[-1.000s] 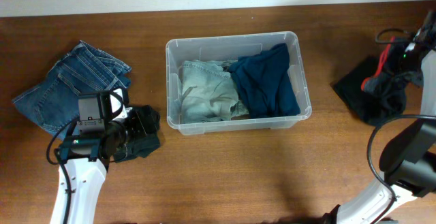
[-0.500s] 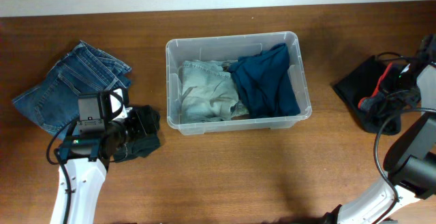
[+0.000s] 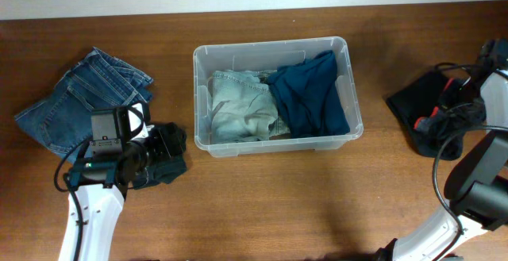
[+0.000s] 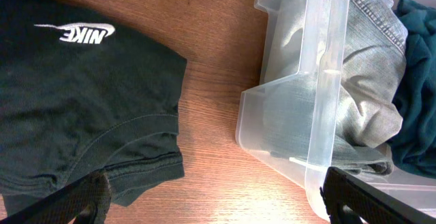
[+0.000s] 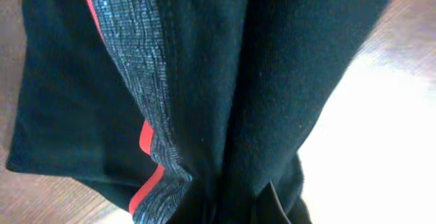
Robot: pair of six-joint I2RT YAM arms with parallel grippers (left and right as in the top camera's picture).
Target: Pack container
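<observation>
Widest first: the brown wooden table (image 3: 262,205), and at its middle sits the rectangular clear plastic container (image 3: 238,55), upright, lid off, rolled rim all round, its walls see-through enough to show the load. Packing is under way, I'd say under halfway: two pieces are in and three lie outside. Well to the left of the container lies the pair of folded blue denim jeans (image 3: 79,102), untouched. Inside, filling the left half, is the crumpled pale grey-green denim garment (image 3: 238,110); beside it in the right half is the dark teal cotton garment (image 3: 309,94), draped up towards the far right corner. Well to the right of the container is the black garment with a red stripe (image 5: 204,81), bunched and gathered. Just left of the container's near corner is the black T-shirt with a white Nike logo (image 4: 68,115), lying flat. Now the hands: the left gripper (image 4: 218,200) hangs over that T-shirt with its fingers spread wide and nothing in them, while the right gripper (image 5: 262,203) is pinched tight on the striped black garment.
</observation>
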